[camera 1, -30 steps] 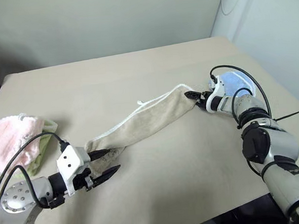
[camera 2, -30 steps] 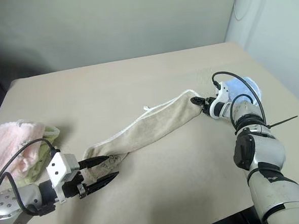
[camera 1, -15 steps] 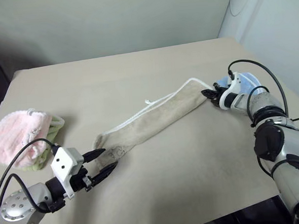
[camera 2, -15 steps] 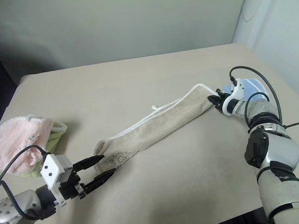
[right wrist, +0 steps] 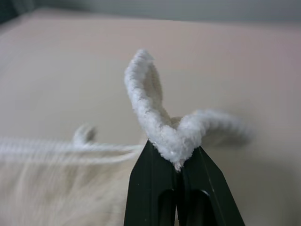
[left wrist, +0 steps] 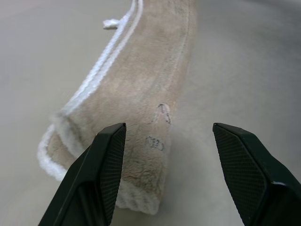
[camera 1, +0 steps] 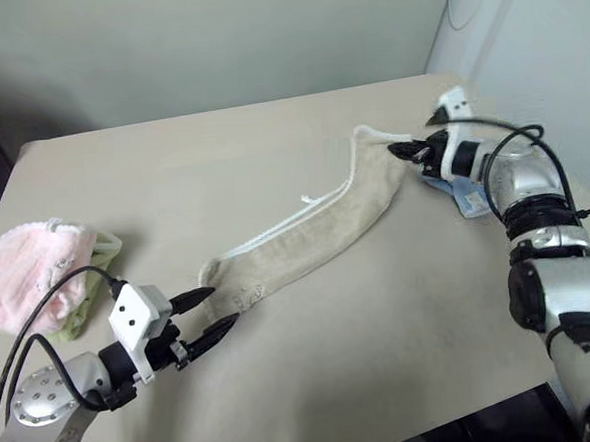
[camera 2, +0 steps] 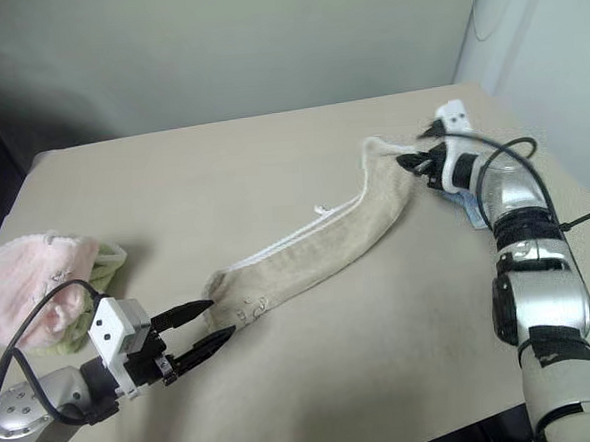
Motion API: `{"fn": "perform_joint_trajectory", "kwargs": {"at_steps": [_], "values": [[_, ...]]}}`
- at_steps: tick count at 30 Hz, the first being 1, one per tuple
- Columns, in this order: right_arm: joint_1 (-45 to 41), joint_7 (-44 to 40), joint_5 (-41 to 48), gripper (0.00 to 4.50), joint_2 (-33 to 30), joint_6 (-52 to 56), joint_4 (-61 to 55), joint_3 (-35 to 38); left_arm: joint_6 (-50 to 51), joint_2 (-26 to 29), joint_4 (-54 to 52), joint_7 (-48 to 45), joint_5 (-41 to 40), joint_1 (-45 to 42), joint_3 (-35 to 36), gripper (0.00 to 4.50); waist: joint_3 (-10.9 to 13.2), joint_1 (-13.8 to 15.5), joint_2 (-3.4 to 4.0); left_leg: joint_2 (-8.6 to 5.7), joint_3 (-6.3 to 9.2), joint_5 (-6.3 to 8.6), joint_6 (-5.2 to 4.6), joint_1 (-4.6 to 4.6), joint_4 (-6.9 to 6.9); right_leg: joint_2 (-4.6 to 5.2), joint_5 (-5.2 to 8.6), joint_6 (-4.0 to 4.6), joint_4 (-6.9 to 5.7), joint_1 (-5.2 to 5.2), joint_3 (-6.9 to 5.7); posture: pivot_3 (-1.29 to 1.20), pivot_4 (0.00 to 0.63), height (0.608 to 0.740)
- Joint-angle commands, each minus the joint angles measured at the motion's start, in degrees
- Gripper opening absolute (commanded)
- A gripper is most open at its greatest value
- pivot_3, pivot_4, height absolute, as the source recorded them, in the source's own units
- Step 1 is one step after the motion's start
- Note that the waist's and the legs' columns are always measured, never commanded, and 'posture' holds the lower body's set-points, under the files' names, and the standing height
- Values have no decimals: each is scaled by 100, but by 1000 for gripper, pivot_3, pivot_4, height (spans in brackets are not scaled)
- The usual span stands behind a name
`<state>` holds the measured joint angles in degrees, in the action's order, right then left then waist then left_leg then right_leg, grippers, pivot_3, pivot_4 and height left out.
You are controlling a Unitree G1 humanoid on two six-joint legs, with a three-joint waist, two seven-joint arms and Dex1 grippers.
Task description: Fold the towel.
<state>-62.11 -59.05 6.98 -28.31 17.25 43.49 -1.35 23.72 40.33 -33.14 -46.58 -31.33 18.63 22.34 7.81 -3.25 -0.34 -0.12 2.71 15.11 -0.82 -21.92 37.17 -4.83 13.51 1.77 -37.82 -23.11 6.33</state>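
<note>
Step in hand: end pickup. The towel (camera 1: 316, 230) lies as a long strip on the surface (camera 1: 172, 168). Right claw (camera 1: 403, 152), at 2 o'clock, is clamped on its far corner. Left claw (camera 1: 212, 311), at 7 o'clock, stands apart around the near end. Next: close it there.

A bare test room is showing: a plain bench (camera 1: 270, 142) is standing against blank pale walls (camera 1: 214, 36).
</note>
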Motion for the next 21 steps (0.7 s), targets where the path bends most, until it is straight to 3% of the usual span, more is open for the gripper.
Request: {"fn": "perform_joint_trajectory", "kwargs": {"at_steps": [1,7,15,18,21], "values": [[475,-522,-304,38,89,-298,-1284,-785,-68,-54,-61,86,-75,18,213,3196,0,1,0,0,-1,-3,4,0,1,1,0,0,1,1,0,0,150,740],[1278,-775,-686,38,258,-444,-2632,-1779,-44,-141,-151,204,-128,56,283,3196,0,26,-1,-1,0,-4,7,-1,16,4,1,-4,1,8,0,0,150,740],[1559,-723,-755,38,399,-193,-3032,-2011,-62,-215,-271,318,-143,219,280,3196,-1,27,-3,-1,1,-5,9,0,27,4,5,-11,2,15,0,0,150,740],[1581,-808,-636,610,412,7,-3078,-1945,-60,-221,-281,331,-151,237,269,3196,-2,28,-4,-1,1,-5,9,0,30,4,6,-12,2,16,0,0,150,740],[1616,-853,-497,1586,394,71,-3130,-1822,-49,-231,-276,344,-183,221,258,3196,-2,31,-4,-1,-1,-7,11,0,30,4,6,-12,2,17,0,0,150,740]]}}
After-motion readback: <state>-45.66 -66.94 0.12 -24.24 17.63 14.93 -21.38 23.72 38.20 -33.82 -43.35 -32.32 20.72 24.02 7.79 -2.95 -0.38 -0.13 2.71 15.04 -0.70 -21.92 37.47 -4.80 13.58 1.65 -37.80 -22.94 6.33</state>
